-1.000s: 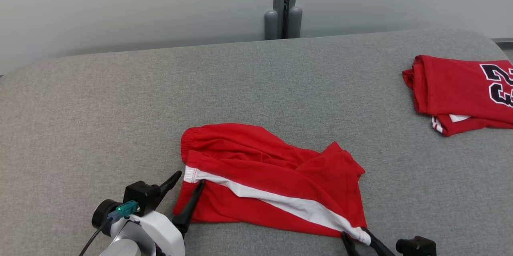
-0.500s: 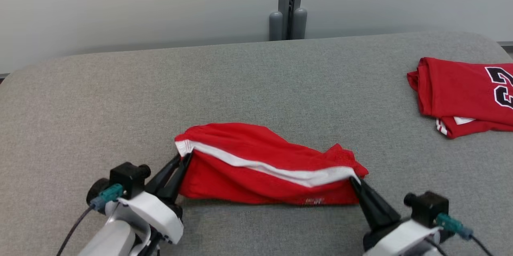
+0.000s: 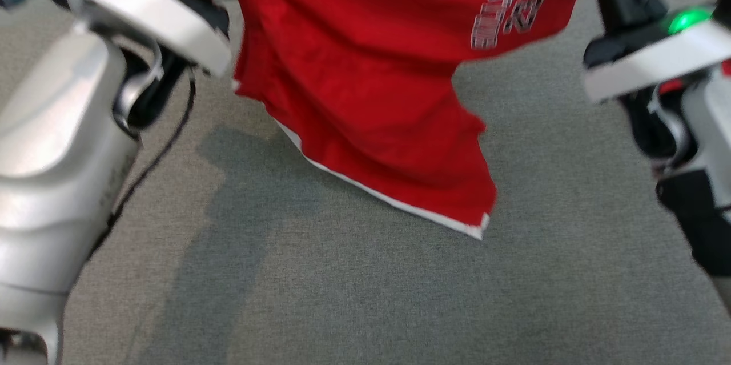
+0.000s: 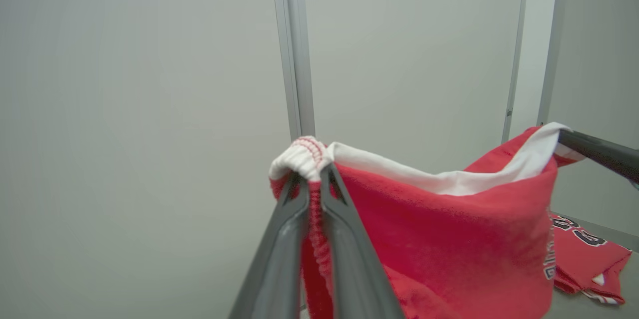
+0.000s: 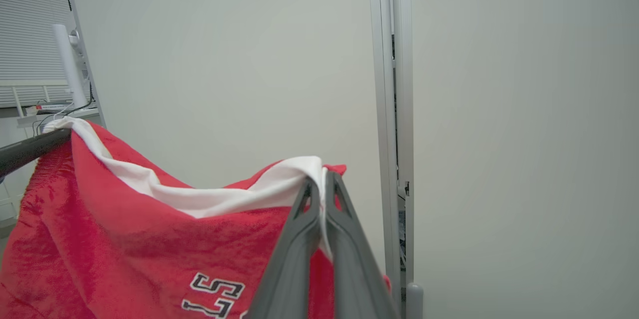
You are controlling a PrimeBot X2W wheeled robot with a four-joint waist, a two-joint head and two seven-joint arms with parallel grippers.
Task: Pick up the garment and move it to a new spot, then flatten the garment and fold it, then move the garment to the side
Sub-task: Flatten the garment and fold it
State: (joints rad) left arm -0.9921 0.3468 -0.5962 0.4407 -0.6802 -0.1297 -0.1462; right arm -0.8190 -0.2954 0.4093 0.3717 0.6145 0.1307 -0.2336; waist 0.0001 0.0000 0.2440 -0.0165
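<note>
Since the garment [image 3: 365,96] is thin, floppy knit shorts, I'd guess it weighs next to nothing and sags wherever it isn't held, so the two ends of the white side stripe look like the spots to pinch. Left gripper [image 4: 313,179] is clamped on the gathered waistband end and right gripper [image 5: 322,184] on the stripe's other end. The shorts hang between them in the air above the grey tabletop [image 3: 342,308]. Wrist views give both pinches up close. Head view, blurry, gives the loose hem dangling over the tabletop's middle. Left wrist view also catches a folded red jersey [image 4: 584,259] lying beyond the right gripper.
</note>
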